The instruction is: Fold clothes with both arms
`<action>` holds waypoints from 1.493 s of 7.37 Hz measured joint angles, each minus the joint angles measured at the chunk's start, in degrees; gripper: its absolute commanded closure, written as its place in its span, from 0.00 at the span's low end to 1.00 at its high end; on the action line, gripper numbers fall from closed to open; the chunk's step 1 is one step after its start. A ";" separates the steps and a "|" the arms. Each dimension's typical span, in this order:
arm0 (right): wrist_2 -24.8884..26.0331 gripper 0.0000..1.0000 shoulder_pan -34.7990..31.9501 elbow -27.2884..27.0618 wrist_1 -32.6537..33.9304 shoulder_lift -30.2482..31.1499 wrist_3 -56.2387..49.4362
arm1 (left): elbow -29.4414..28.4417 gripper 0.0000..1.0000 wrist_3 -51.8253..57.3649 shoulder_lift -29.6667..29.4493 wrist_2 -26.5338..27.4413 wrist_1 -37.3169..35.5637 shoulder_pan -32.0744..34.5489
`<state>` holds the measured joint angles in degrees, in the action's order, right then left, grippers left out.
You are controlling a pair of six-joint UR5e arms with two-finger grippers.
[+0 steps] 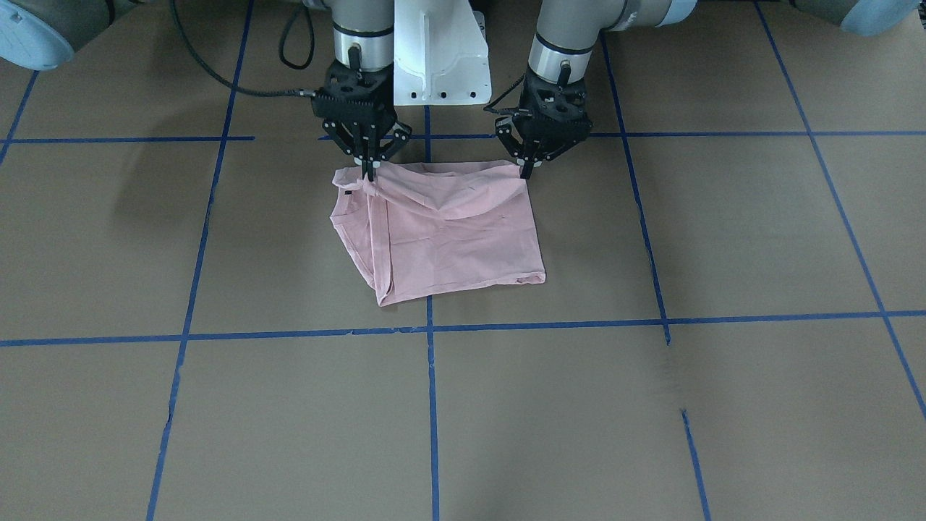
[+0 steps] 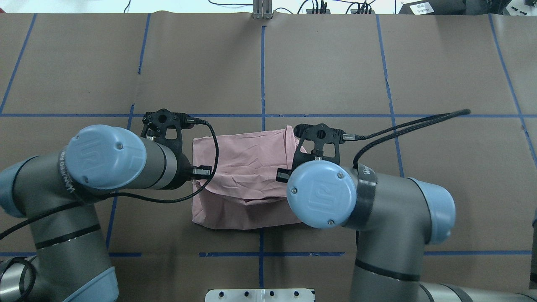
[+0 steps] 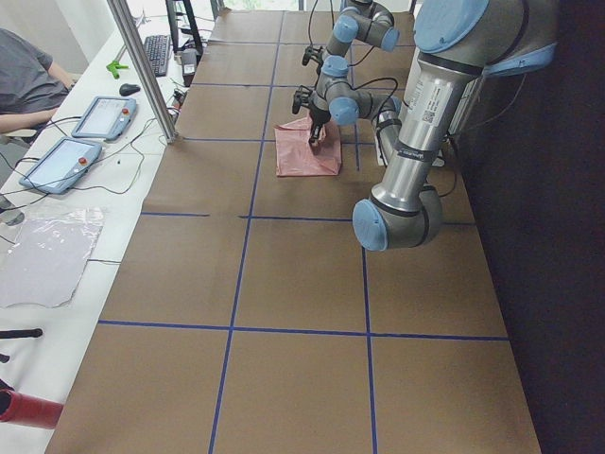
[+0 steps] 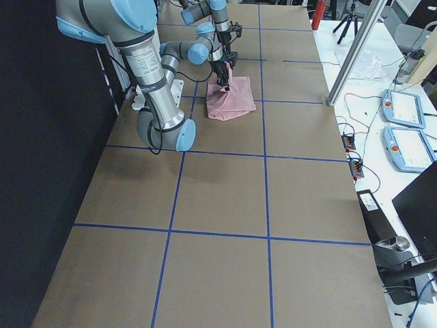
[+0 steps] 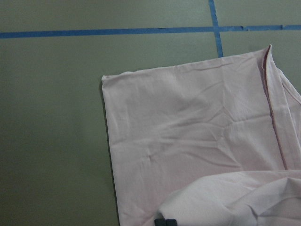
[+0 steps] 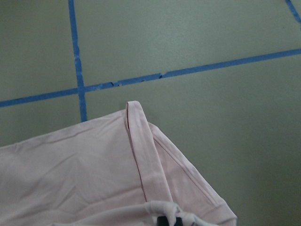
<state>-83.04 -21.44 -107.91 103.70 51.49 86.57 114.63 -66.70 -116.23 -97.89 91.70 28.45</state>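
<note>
The clothes are one pale pink T-shirt (image 1: 448, 231), lying folded on the brown table with a plain side up. Its edge nearest the robot is raised and sags between the two hands. My left gripper (image 1: 526, 172) is shut on the corner at that view's right. My right gripper (image 1: 369, 174) is shut on a bunched corner at that view's left. From overhead the T-shirt (image 2: 243, 176) lies between both wrists, which hide the fingertips. The left wrist view shows the cloth (image 5: 188, 141) spread ahead, and the right wrist view shows a folded hem strip (image 6: 141, 150).
The white pedestal base (image 1: 441, 58) stands just behind the grippers. Blue tape lines (image 1: 430, 405) grid the table. A black cable (image 2: 411, 123) trails from the right wrist. A seated person (image 3: 24, 80) and tablets (image 3: 104, 115) are at a side bench.
</note>
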 measured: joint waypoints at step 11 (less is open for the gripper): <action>-21.57 0.00 -22.29 17.64 -13.61 -3.96 -24.63 | -12.82 0.00 22.21 0.21 -8.16 15.59 16.76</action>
<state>-104.61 -43.73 -90.27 90.09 47.53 61.93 101.81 -44.49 -116.02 -106.05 107.30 45.21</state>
